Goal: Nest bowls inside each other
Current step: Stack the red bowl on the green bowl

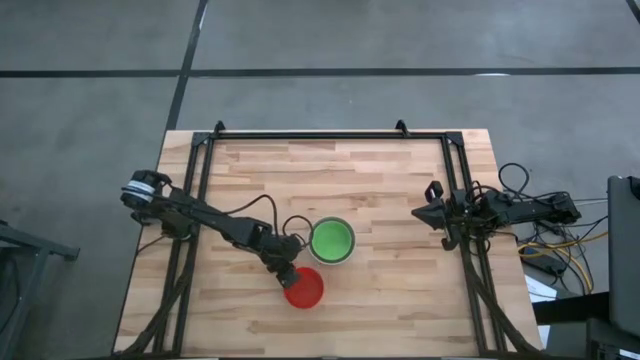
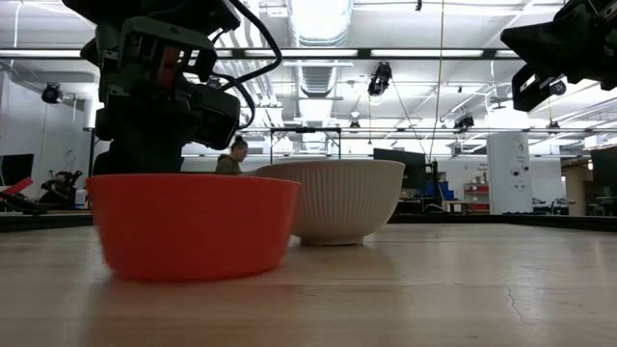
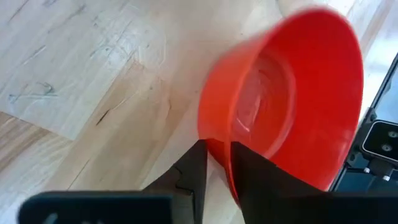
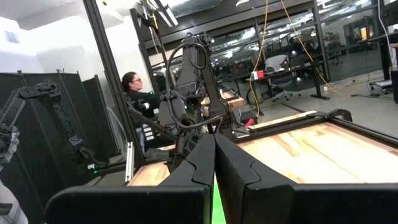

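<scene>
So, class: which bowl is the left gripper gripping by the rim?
The red bowl: the left gripper straddles its rim. The green-lined white bowl sits untouched beside it.

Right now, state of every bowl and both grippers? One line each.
red bowl: upright on the table, rim between the left gripper's fingers.
pale bowl: upright on the table, green bowl nested inside.
left gripper: at the red bowl's rim, one finger outside, one inside.
right gripper: shut, empty, parked at the table's right edge.
</scene>
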